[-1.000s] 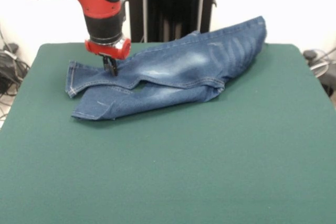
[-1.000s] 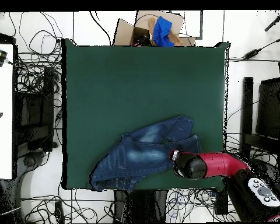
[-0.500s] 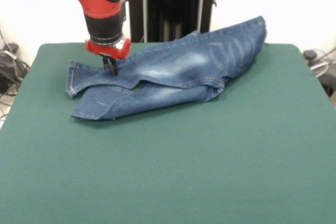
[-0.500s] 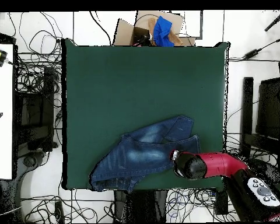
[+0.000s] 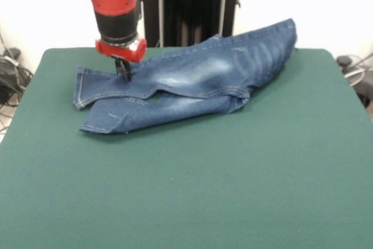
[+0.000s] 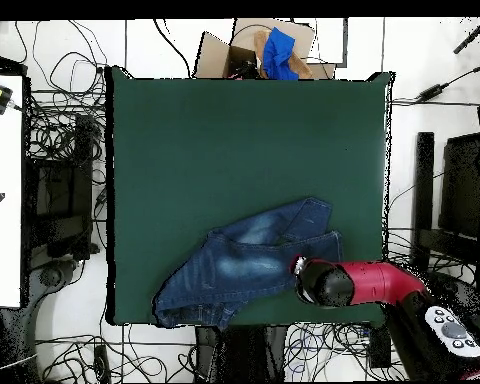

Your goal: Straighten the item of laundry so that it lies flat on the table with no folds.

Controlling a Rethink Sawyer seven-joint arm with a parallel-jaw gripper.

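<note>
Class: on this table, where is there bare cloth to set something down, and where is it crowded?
Free: the whole half of the table away from the robot, beyond the jeans. Crowded: the robot-side strip, where the jeans lie bunched with the gripper on one leg.

The jeans [image 5: 192, 83] lie rumpled across the far part of the green bench [image 5: 192, 185], waist end at the far right edge, legs overlapping toward the left. The claw [image 5: 123, 70] touches the upper leg near its hem.
</note>
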